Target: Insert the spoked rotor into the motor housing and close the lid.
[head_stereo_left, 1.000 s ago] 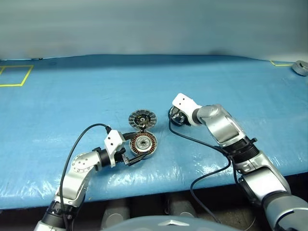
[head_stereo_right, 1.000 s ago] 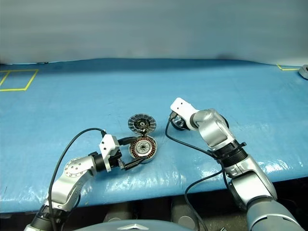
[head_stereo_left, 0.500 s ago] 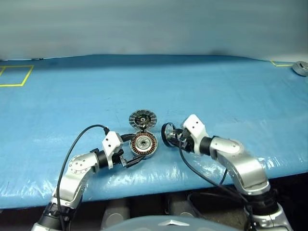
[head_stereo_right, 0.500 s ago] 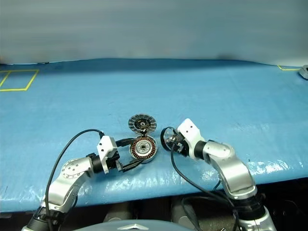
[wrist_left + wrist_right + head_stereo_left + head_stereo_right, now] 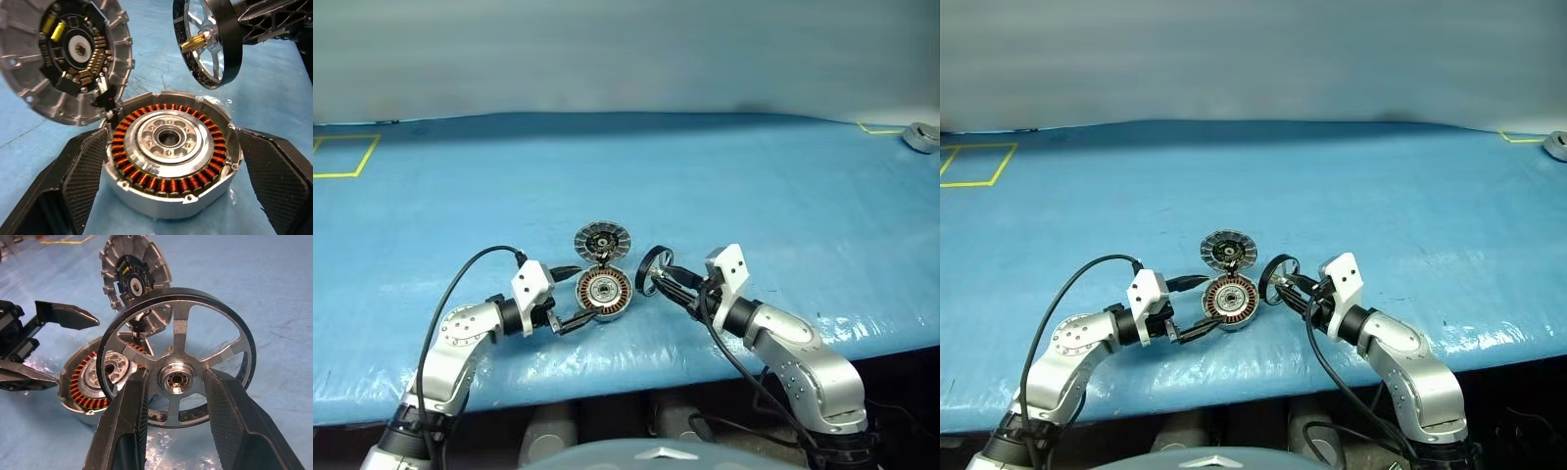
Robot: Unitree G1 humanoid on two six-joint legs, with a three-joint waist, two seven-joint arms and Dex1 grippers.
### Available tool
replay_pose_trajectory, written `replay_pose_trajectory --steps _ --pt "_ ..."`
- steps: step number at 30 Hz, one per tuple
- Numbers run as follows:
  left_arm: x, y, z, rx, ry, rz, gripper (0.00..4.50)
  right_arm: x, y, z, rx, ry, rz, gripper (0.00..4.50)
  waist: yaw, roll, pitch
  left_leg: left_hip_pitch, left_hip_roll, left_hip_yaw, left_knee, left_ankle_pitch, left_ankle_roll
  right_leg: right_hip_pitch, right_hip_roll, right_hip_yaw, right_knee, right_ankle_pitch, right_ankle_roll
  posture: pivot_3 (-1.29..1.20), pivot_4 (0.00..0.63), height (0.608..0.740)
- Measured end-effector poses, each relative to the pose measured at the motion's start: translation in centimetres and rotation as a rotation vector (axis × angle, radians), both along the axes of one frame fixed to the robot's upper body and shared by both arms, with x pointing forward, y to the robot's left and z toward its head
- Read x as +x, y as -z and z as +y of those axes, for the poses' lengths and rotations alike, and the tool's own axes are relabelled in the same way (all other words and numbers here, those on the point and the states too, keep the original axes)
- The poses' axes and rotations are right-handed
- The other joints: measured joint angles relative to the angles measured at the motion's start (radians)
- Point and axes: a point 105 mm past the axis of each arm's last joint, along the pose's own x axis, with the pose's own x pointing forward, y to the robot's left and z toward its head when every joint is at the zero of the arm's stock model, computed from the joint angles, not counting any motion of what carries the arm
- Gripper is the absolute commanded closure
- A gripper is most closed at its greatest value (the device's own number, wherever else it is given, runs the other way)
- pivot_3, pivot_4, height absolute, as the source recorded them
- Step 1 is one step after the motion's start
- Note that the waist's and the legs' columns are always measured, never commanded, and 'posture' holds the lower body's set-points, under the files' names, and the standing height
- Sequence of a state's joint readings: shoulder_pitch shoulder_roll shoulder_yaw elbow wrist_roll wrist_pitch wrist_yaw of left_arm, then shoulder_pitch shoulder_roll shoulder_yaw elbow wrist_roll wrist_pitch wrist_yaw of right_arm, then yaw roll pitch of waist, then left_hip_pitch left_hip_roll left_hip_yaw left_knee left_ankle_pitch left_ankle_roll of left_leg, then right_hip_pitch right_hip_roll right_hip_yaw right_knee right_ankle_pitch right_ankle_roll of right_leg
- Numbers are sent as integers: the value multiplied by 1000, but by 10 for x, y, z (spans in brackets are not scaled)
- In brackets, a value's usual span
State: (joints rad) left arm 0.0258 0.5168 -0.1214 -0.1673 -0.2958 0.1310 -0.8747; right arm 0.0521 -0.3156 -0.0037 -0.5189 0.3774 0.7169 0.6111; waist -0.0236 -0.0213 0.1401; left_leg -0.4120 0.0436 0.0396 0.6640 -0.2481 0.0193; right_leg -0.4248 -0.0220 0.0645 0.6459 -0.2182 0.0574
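Right gripper (image 5: pixel 173 428): two black fingers part closed on the hub of the spoked rotor (image 5: pixel 177 357), one either side. The wheel is carried on edge, clear of the table, brass shaft pointing towards the housing, probably so it can be tipped flat and lowered in.

Left gripper (image 5: pixel 166 181): fingers spread wide, one on each side of the motor housing (image 5: pixel 171 159), apparently bracing rather than clamping it; contact cannot be judged.

Motor housing: flat on the blue table (image 5: pixel 754 176) between the left fingers, copper windings up, cup empty. Rotor hangs just beside it, not yet over the centre.

Lid (image 5: pixel 63 58): just beyond the left fingertips, swung open, standing nearly upright, electronics side towards the housing, touching the housing rim at what looks like a hinge.
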Motion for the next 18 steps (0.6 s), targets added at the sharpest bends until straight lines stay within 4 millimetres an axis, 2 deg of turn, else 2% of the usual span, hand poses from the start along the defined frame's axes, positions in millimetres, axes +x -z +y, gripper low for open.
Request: replay_pose_trajectory --steps 5,9,13,18 --pt "-4 5 3 10 -5 25 0 -7 -16 6 36 -87 -35 2748 1 0 0 0 0 1 -1 0 0 0 0 0 0 0 -1 0 150 740" --pt "-8 5 4 9 3 35 0 -20 -30 23 16 -242 -84 2748 -1 0 0 1 1 0 0 0 0 0 1 0 0 0 0 0 150 740" --pt "-9 1 1 -9 23 28 0 -27 -26 44 11 -353 -65 2748 -1 0 0 1 1 1 1 0 0 0 0 0 0 0 0 0 150 740" --pt "-10 1 0 -10 28 36 0 -18 -15 47 -27 -356 -41 2748 1 0 0 0 0 2 0 0 0 0 0 0 0 0 0 0 150 740"
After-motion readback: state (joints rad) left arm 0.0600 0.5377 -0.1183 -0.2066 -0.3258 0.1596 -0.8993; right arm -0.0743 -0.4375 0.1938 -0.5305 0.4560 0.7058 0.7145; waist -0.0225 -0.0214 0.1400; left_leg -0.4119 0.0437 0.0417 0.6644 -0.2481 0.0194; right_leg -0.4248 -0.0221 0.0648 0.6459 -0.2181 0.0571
